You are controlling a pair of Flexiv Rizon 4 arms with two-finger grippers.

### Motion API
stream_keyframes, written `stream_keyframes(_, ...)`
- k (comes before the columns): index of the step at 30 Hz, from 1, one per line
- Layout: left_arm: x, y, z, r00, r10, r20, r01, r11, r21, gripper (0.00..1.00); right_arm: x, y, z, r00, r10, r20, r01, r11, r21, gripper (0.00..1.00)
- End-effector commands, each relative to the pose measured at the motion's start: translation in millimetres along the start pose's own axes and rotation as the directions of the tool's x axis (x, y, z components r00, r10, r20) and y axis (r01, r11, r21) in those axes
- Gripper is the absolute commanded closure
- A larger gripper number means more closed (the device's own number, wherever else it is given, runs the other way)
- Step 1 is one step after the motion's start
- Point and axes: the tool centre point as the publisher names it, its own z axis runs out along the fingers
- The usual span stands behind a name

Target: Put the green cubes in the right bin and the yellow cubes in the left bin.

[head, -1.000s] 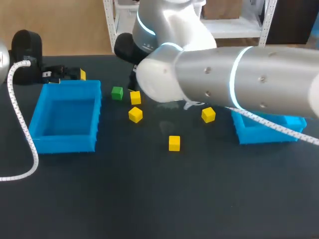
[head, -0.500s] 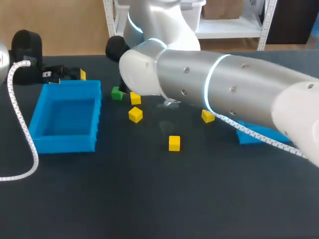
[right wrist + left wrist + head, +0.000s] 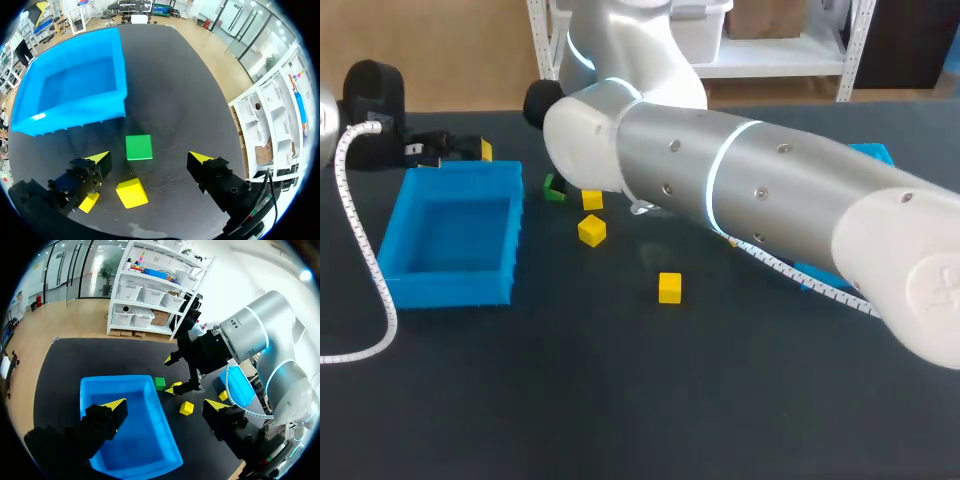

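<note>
Right gripper, fingers spread wide, hovers over the dark table. The green cube lies untouched between its tips, with a strip of bare table separating it from the left bin. A yellow cube sits just beside the green one, not touching it. Left gripper, likewise parted and holding nothing, hangs by that bin's rim. The right arm hides most of the right bin.

Robotics lab: robot arm, dark table, blue bin.
</note>
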Motion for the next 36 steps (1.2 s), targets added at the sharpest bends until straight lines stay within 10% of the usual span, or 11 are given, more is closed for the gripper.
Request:
stream_keyframes(1,1.6,2.5,0,1.0,0.002,0.007,-0.002,1.0,0.012,0.0,-2,1,6,1.0,-0.003,-0.007,0.003,1.0,-0.006,0.0)
stream_keyframes(21,1.6,2.5,0,1.0,0.002,0.007,-0.002,1.0,0.012,0.0,-13,3,33,0.999,-0.01,-0.034,0.009,1.0,-0.018,0.0)
stream_keyframes(23,1.6,2.5,0,1.0,0.002,0.007,-0.002,1.0,0.012,0.0,-14,1,36,0.999,-0.004,-0.039,0.004,1.0,-0.011,0.66)
stream_keyframes(25,1.6,2.5,0,1.0,0.002,0.007,-0.002,1.0,0.012,0.0,-14,0,37,0.999,-0.005,-0.043,0.005,1.0,-0.008,1.0)
stream_keyframes(36,1.6,2.5,0,1.0,0.002,0.007,-0.002,1.0,0.012,0.0,-13,-1,35,0.999,0.0,-0.051,0.0,1.0,0.0,1.0)
